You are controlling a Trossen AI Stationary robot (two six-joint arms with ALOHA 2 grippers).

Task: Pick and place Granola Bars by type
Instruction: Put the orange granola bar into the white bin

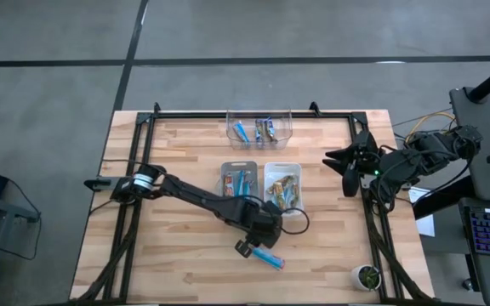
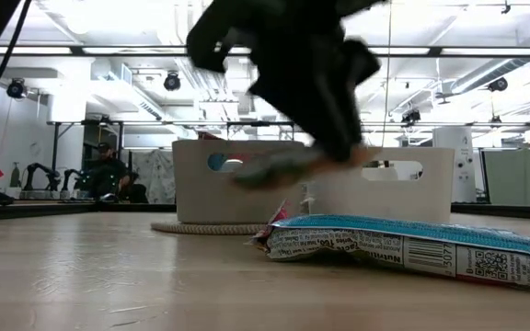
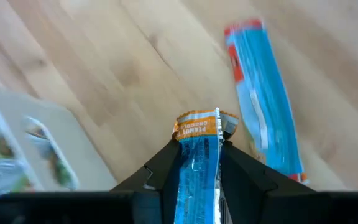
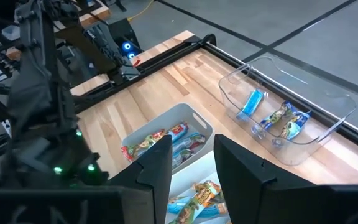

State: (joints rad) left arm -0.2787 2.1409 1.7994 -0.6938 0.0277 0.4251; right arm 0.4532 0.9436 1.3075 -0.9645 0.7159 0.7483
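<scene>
Left tool point(image 3: 199, 163) is clamped on a blue granola bar point(image 3: 197, 177) with an orange end, hanging above the desk point(image 1: 177, 263) near the front edge, just in front of the two bins. A second blue bar point(image 1: 270, 258) lies flat on the wood right beside it. The grey bin point(image 1: 238, 179) and white bin point(image 1: 282, 184) sit mid-desk with bars inside, and the clear bin point(image 1: 259, 127) at the back edge holds a few more. Right tool point(image 4: 191, 168) waits over the right edge, fingers apart, nothing in them.

Risk, as I see it: the grip is around the bar's body, but the slick foil could slip mid-carry, or the bar could land in the wrong bin.
</scene>
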